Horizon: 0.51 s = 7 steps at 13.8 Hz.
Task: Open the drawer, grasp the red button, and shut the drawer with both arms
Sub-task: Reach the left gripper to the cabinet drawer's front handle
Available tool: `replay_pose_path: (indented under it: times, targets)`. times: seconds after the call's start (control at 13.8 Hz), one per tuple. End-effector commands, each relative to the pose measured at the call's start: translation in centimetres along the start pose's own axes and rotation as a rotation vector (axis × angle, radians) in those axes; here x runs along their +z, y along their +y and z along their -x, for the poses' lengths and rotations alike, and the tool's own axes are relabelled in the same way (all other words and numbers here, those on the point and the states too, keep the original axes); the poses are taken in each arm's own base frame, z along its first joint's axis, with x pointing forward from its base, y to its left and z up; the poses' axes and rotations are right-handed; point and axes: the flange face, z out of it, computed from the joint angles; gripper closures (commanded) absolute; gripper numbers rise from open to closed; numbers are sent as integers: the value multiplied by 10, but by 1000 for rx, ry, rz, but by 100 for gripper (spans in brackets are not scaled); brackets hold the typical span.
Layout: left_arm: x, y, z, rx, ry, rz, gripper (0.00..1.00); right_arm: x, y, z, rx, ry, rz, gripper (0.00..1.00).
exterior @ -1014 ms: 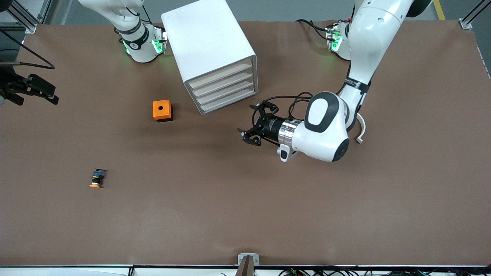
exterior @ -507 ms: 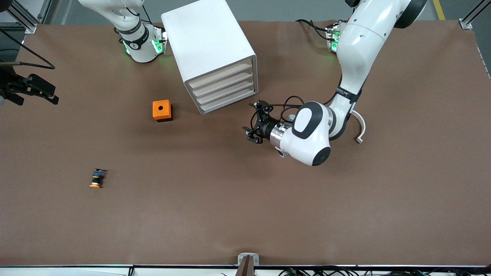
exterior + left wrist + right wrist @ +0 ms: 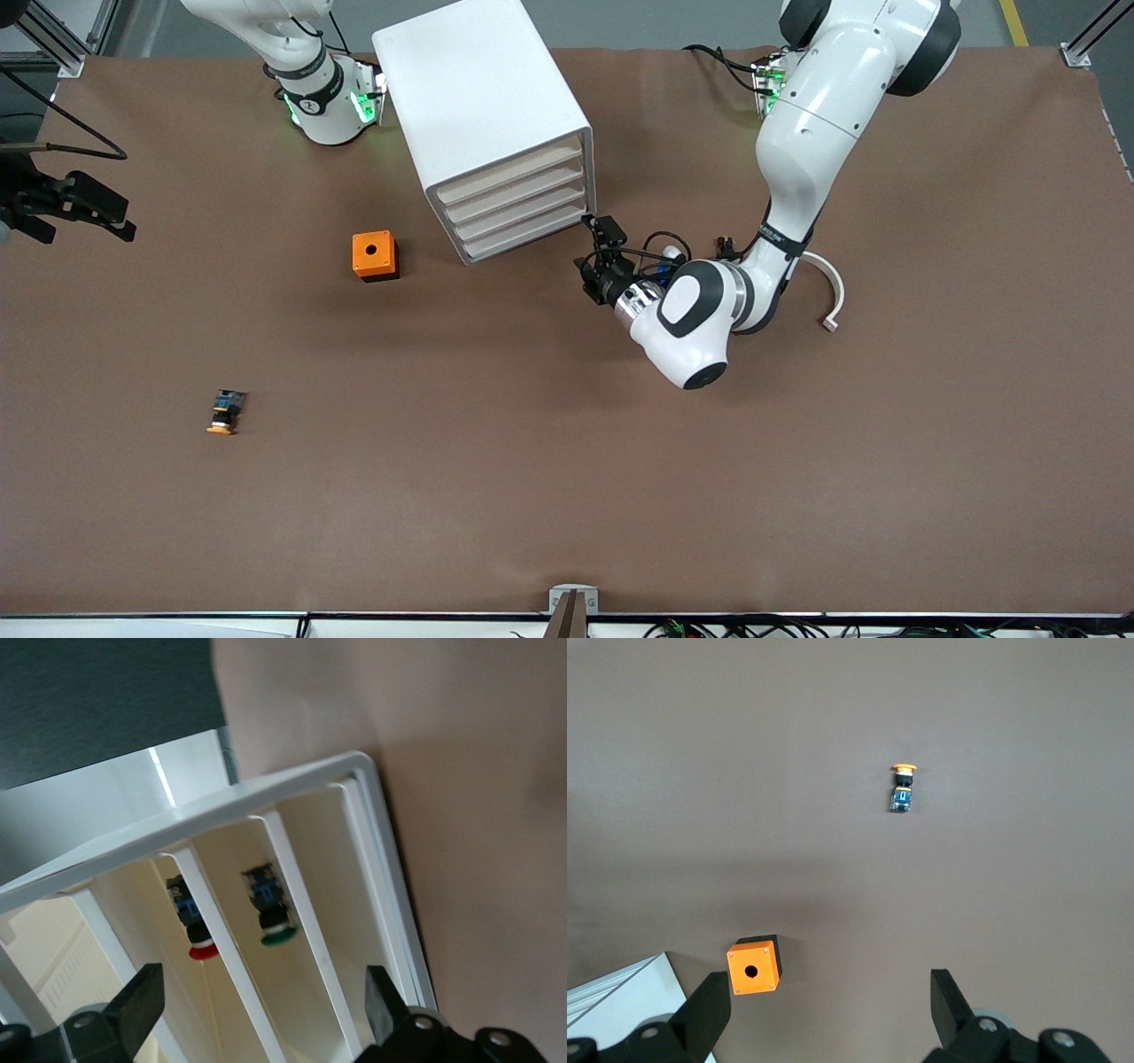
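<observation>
The white cabinet (image 3: 478, 97) stands at the back middle of the table, its four drawer fronts (image 3: 521, 208) all flush and shut. My left gripper (image 3: 592, 246) is open, just in front of the cabinet's corner toward the left arm's end. In the left wrist view the left gripper (image 3: 263, 988) faces the fronts. A red-capped button (image 3: 193, 926) lies inside one drawer (image 3: 146, 912), and a green-capped one (image 3: 270, 914) lies in the drawer beside it. My right gripper (image 3: 828, 979) hangs open high over the table, holding nothing.
An orange box with a hole (image 3: 375, 255) sits nearer the front camera than the cabinet, toward the right arm's end. An orange-capped button (image 3: 226, 412) lies nearer still. A white curved piece (image 3: 833, 297) lies by the left arm. A grey fixture (image 3: 71, 206) sits at the table's edge.
The left arm has swung its open gripper in toward the cabinet's front corner. The right arm has not moved.
</observation>
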Motion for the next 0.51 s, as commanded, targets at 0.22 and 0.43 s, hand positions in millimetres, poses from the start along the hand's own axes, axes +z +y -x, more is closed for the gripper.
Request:
replay_pose_path:
  times: [0.22,0.43]
  targets:
    - [45,-3,6,-124,96,-107,14,-3,-2,4,-11,3,5,0]
    - [67,-8,9,-162,139,-135,39,-3,-2,4,-11,2,4,0]
